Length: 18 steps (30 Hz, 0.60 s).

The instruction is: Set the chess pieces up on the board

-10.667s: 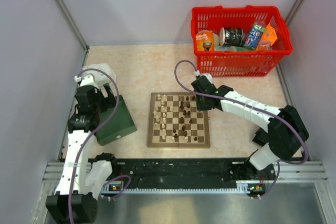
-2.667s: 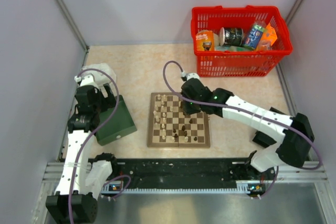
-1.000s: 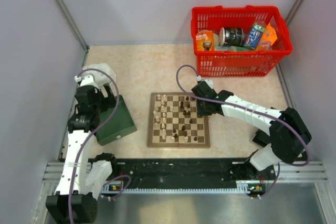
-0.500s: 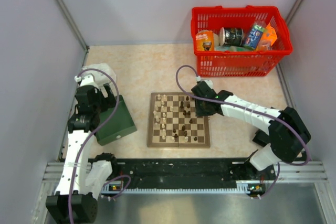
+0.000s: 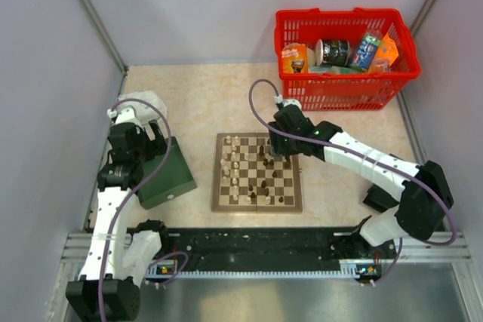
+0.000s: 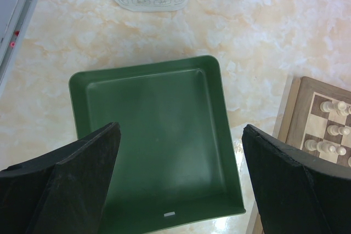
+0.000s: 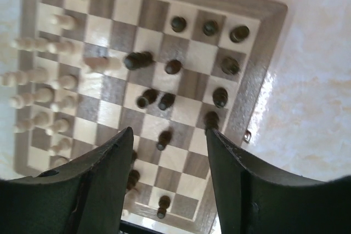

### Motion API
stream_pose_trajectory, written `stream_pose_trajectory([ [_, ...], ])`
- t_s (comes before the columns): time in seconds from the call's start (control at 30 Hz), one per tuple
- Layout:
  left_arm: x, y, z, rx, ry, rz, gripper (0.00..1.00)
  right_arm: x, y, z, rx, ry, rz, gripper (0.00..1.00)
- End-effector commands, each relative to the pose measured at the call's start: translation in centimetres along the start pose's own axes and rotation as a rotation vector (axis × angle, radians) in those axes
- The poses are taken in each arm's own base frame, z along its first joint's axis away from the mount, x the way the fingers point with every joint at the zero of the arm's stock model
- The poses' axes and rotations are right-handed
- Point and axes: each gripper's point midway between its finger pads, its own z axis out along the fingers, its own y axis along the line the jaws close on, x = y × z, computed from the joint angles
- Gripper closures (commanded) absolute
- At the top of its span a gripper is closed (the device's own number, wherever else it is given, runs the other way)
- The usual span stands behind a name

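Beige marbled tabletop (image 5: 196, 96) is occupied centrally by a square wooden checkered chessboard (image 5: 256, 207), with a dark green square tray (image 6: 148, 108) just left of it. The left gripper (image 6: 180, 135) is held wide open and empty over the tray. The right gripper (image 7: 169, 141) is parted above the board, gripping nothing. Small cream and dark brown chess pieces (image 7: 173, 67) are scattered across the squares.
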Motion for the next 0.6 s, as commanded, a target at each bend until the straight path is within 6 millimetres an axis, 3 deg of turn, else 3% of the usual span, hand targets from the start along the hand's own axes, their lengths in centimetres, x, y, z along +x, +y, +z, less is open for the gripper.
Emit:
stream_pose_trajectory([
  [0.0,-0.7,-0.2,-0.2,0.009,-0.028,0.002,0.02,-3.4,3.0,-0.8,-0.068,-0.088,-0.05,0.43],
  [0.2,-0.7,-0.1,-0.3,0.007,-0.032,0.001,0.02,-3.8,5.4,2.6,-0.065,-0.051,-0.106,0.44],
  [0.57,-0.6,0.0,-0.2,0.001,-0.028,0.003,0.02,-2.9,5.9,6.4,-0.03,0.011,-0.157,0.47],
])
